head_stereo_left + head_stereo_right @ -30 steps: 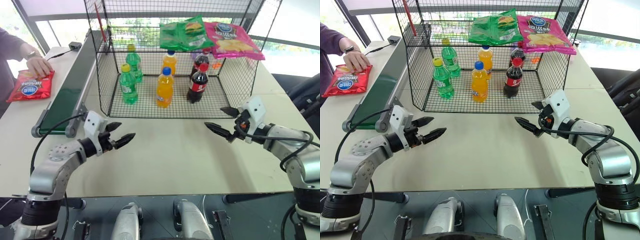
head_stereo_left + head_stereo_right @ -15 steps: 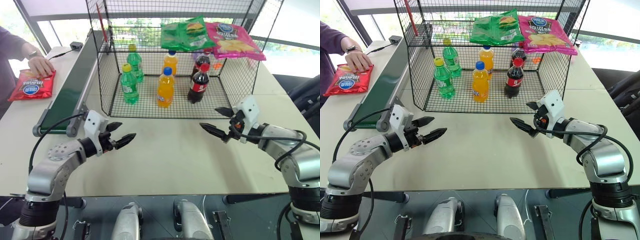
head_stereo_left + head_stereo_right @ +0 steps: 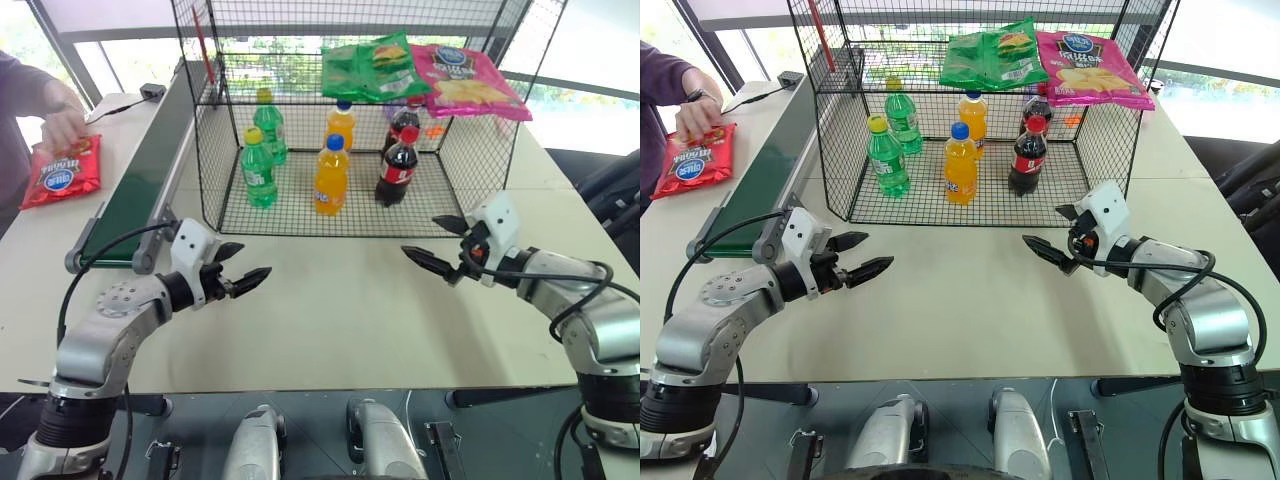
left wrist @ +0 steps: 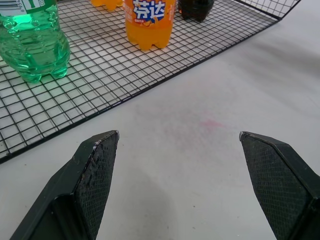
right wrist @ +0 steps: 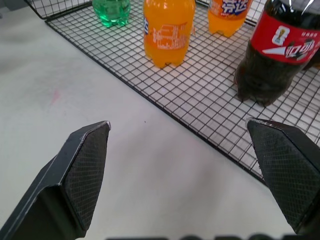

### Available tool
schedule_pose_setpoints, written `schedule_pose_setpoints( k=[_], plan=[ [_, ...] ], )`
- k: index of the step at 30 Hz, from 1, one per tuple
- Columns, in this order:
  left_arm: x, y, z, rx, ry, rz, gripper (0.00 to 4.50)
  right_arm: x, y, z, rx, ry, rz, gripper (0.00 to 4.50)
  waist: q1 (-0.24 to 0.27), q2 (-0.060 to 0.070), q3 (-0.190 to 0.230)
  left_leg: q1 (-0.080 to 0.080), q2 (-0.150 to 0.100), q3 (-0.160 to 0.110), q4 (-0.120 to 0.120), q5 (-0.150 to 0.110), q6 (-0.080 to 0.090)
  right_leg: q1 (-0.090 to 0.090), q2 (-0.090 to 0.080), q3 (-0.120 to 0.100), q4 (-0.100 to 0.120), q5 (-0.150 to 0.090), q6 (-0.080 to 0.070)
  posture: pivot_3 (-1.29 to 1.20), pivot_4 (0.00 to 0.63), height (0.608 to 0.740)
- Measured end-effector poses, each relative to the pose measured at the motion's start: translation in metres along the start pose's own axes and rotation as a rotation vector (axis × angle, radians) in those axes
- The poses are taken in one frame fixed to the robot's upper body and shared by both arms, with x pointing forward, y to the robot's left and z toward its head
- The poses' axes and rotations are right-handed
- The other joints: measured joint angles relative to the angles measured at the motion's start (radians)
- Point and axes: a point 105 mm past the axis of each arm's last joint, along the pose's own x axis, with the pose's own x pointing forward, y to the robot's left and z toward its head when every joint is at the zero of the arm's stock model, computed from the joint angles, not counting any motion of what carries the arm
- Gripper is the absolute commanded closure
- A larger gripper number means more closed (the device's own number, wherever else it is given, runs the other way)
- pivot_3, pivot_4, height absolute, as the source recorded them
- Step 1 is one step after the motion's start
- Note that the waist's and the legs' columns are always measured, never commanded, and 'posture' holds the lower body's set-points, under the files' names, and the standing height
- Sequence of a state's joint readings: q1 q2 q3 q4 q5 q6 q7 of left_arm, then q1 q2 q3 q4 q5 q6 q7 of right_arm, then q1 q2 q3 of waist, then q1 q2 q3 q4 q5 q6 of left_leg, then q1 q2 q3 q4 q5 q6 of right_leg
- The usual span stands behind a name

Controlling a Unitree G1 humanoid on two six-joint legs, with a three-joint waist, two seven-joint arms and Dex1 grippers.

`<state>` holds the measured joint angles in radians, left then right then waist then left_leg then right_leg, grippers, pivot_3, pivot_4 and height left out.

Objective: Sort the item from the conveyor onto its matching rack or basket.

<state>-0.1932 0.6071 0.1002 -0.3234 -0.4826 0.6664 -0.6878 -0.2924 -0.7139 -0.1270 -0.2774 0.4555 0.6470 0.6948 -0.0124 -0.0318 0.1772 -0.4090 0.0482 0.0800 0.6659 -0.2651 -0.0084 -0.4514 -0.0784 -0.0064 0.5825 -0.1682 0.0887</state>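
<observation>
So the red chip bag (image 3: 62,172) isn't even on the conveyor (image 3: 135,178) yet. It's lying on the table on the far side of the belt from the wire cage (image 3: 350,120), with a person's hand (image 3: 60,127) on its top edge. Both arms hover over bare table in front of the cage: left gripper (image 3: 243,276) spread wide with nothing in it, right gripper (image 3: 438,245) same deal, fingers apart and empty.

What could go wrong, as I see it: the bag sits well off to the left, past the belt, so a reach from here would mean crossing the conveyor frame and getting close to that hand. Crinkly bags also slip and fold, so a pinch at a corner might just drop it. And the cage top already carries a green bag (image 3: 372,68) and a pink bag (image 3: 463,78), so a sloppy placement could shove those off.

Compared with a second ago, the bag has swung from lying slanted to standing more upright, and the person's hand has shifted up off it toward its top. Both grippers have barely budged.
</observation>
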Motion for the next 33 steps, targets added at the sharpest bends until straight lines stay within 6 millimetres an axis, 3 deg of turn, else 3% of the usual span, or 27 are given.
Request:
schedule_pose_setpoints(
  k=[33],
  plan=[
    [0.0027, -0.0002, 0.0012, 0.002, -0.014, 0.003, 0.44, 0.0003, -0.0006, 0.0018, -0.009, -0.007, -0.004, 0.0, 0.0, 0.0, 0.0, 0.0, 0.0, 0.0, 0.0, 0.0, 0.0, 0.0, 0.0, 0.0, 0.001, 0.0, 0.0, 0.0, 0.15, 0.74]
  ],
)
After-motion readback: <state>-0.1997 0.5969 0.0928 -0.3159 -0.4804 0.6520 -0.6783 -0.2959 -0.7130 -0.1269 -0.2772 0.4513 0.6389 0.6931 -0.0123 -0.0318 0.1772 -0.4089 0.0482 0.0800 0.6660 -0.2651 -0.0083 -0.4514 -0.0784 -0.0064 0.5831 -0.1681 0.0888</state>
